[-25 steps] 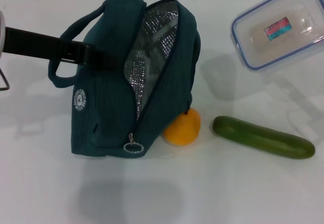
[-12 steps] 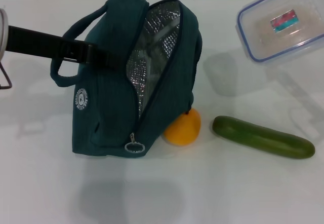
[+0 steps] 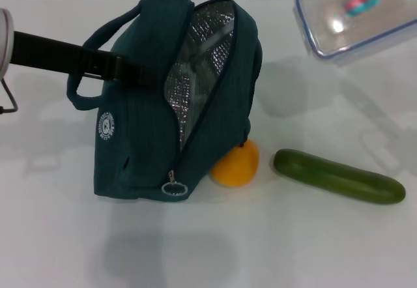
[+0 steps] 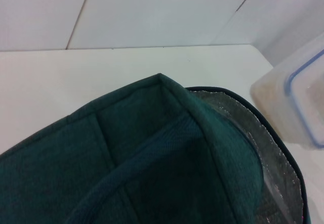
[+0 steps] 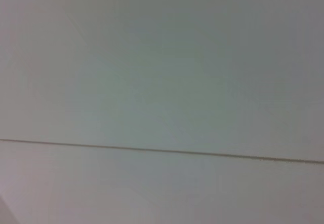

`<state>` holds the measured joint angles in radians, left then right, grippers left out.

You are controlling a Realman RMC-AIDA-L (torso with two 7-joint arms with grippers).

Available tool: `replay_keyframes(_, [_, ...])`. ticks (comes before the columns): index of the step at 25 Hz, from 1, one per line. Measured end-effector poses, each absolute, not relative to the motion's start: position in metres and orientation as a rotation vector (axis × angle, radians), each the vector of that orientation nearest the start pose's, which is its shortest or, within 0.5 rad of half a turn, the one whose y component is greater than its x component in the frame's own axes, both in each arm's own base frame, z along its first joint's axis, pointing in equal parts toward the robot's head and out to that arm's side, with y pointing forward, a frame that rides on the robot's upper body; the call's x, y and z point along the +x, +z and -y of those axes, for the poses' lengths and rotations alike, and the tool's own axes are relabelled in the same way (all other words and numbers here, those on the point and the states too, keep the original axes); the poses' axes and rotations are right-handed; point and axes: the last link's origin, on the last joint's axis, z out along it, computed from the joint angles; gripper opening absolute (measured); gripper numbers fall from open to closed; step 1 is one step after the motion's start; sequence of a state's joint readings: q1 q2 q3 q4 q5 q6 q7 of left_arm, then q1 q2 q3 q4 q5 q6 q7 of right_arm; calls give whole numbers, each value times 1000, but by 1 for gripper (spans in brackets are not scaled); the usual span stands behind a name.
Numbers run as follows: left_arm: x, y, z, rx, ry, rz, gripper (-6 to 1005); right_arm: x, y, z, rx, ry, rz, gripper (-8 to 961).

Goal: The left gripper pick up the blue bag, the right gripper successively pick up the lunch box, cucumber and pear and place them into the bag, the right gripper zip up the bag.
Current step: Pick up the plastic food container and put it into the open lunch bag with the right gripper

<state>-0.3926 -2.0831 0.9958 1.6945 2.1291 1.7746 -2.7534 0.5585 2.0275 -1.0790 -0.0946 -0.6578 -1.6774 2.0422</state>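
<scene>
Matt cloth blue bag (image 3: 150, 105), crinkled foil lining (image 3: 199, 66).

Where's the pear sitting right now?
In the head view the pear sits on the table, tucked against the lower right edge of the blue bag, with the cucumber lying apart to its right.

The blue bag (image 3: 156, 112) stands on the white table (image 3: 313, 242) with its zipper open (the silver lining shows). The left gripper (image 3: 133, 73) reaches in at its handles. The pear (image 3: 236, 164) touches the bag; the cucumber (image 3: 339, 176) lies near. The lunch box (image 3: 355, 14) is in the air, tilted.
</scene>
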Motion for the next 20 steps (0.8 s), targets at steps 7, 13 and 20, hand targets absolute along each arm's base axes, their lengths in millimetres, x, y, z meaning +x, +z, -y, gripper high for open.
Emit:
replay_keyframes(7, [-162, 91, -310, -2503, -294, 1341, 42, 227, 36, -349, -1641, 2252, -1719, 132])
replay_keyframes(13, [-158, 87, -311, -2525, -281, 1326, 42, 209, 37, -361, -1680, 2288, -1699, 135])
replay_keyframes(20, [-158, 86, -310, -2531, -272, 1323, 42, 179, 34, -379, -1763, 2304, -1685, 138])
